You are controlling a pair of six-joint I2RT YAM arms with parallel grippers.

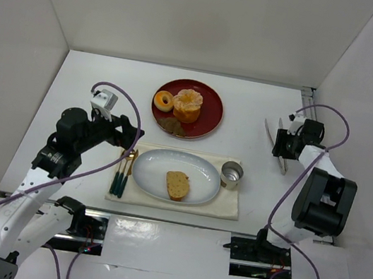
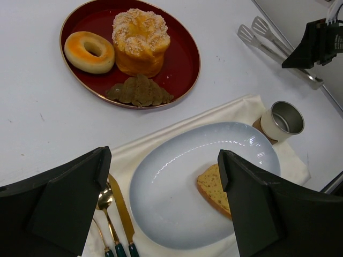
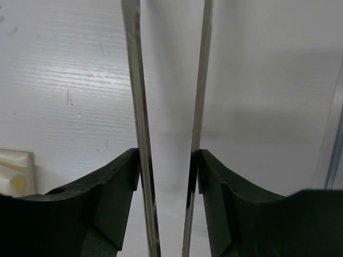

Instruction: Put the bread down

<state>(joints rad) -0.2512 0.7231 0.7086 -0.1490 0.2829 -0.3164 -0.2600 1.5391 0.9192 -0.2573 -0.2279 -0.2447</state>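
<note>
The bread (image 1: 177, 184) is a flat golden-brown slice lying on the pale blue oval plate (image 1: 146, 165), right of its middle. In the left wrist view the bread (image 2: 214, 187) is partly hidden behind my right finger. My left gripper (image 1: 126, 136) is open and empty, above the table, just left of and behind the blue plate. My right gripper (image 1: 282, 145) is at the far right, part open around the metal tongs (image 1: 273, 134). In the right wrist view its fingers press both tong arms (image 3: 136, 96), which stay apart, gripper (image 3: 166, 160).
A red plate (image 1: 210, 107) behind holds a glazed donut (image 1: 164, 100), a ruffled orange pastry (image 1: 188, 105) and a brown leaf-shaped piece (image 1: 172, 126). A metal cup (image 1: 231, 175) stands right of the blue plate. A knife, spoon and fork (image 1: 124, 168) lie left on the cloth (image 1: 229, 204).
</note>
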